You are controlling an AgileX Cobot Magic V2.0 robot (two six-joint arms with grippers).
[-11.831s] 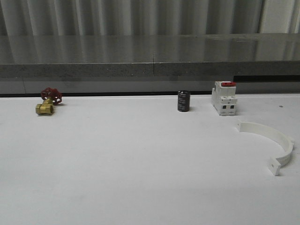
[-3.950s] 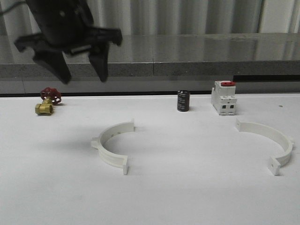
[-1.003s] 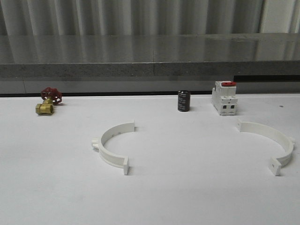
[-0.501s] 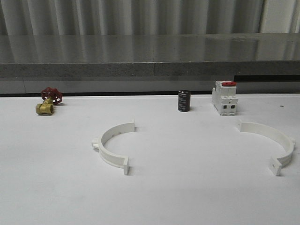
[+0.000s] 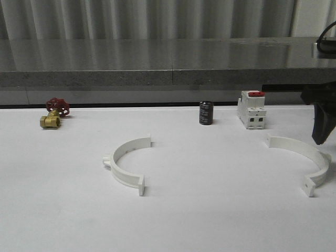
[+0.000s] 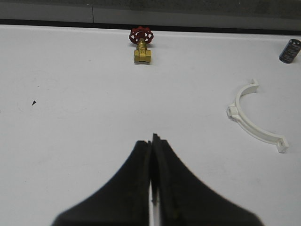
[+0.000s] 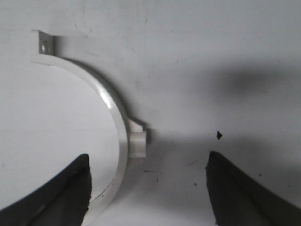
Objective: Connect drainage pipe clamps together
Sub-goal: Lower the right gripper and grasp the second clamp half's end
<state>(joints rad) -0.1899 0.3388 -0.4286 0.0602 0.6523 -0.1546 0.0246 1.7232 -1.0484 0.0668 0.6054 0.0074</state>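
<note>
Two white half-ring drainage pipe clamps lie apart on the white table. The left clamp [image 5: 114, 167] lies at the centre-left with its open side to the right, also seen in the left wrist view [image 6: 254, 131]. The right clamp [image 5: 302, 147] lies at the far right. My right gripper [image 5: 321, 131] hangs just above that clamp's right end at the frame edge. In the right wrist view the right gripper [image 7: 147, 157] is open over the table, with the right clamp's [image 7: 112, 101] band and side lug between its fingers. My left gripper [image 6: 151, 139] is shut on nothing, well away from the left clamp.
A brass valve with a red handwheel [image 5: 53, 113] sits at the back left. A black cylinder [image 5: 206, 113] and a white block with a red top [image 5: 251, 110] stand at the back, the block close behind the right clamp. A grey ledge runs behind the table.
My right arm has come into the front view at the right edge, above the right clamp. Neither clamp has moved in the last second.
</note>
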